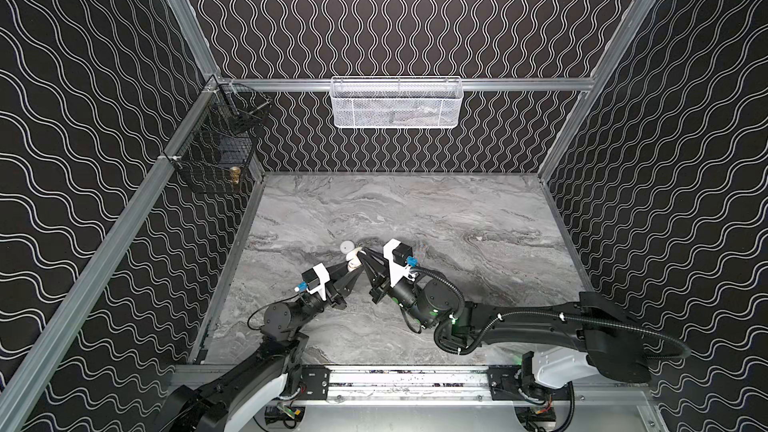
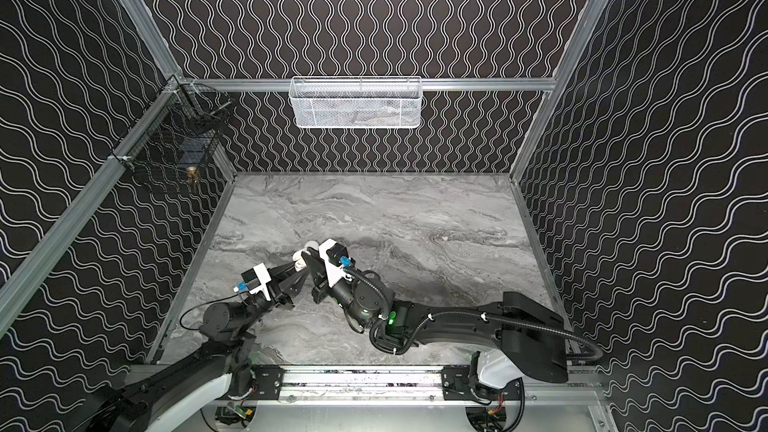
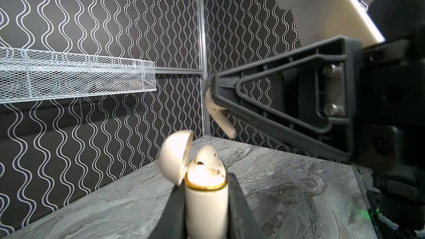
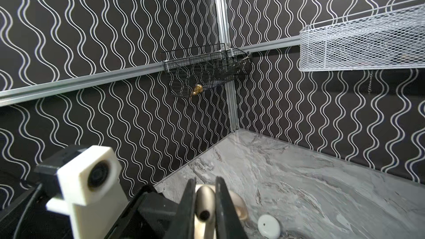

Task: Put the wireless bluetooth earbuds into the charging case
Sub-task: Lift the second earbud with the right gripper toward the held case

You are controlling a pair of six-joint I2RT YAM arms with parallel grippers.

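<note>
Table (image 1: 457, 209): we see a grey marbled top, walled on the left, far and right sides.
Walls (image 1: 374, 14): black, with white wavy lines.
Far rail (image 1: 519, 85): we see aluminium running across the far wall.
White basket (image 1: 397, 108): mesh, hung on the far rail about mid-wall, well above the table.
Chain (image 4: 369, 83): thin, hanging under the white basket.
Black basket (image 1: 216, 147): wire, in the far left corner.
Brass piece (image 1: 235, 174): low in the black basket; we cannot tell what it is.
</note>
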